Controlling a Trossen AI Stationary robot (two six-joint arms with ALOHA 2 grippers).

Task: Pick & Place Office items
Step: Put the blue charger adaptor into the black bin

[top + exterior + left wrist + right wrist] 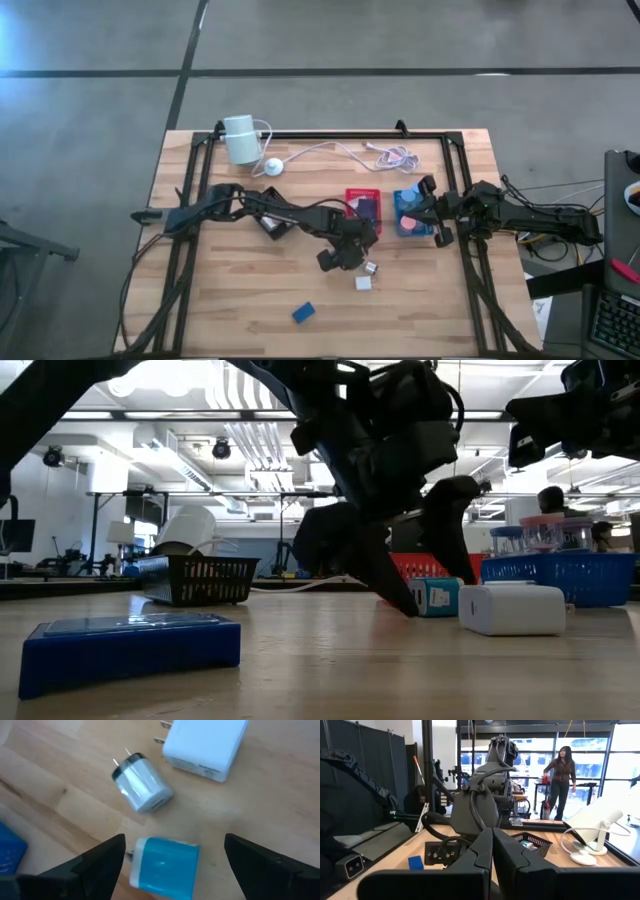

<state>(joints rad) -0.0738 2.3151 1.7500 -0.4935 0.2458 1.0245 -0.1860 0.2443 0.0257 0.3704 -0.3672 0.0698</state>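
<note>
My left gripper (352,262) (174,838) stands open at mid-table, pointing steeply down. Its two fingers stand on either side of a teal block with plug prongs (162,867) (435,597) that lies on the wood. Just beyond it lie a short white cylinder with a black end and two prongs (141,784) and a white block-shaped plug (205,742) (513,608) (363,283). A blue block (304,313) (130,650) lies nearer the front edge. My right gripper (492,852) (428,208) is shut and empty, held level at the right, by the blue tray (410,222).
Three small trays sit behind the left gripper: black (275,226), red (363,203) and blue, all three with pieces in them. A white cylinder (240,138) with its cable lies at the far left. A person (561,775) stands far off in the room.
</note>
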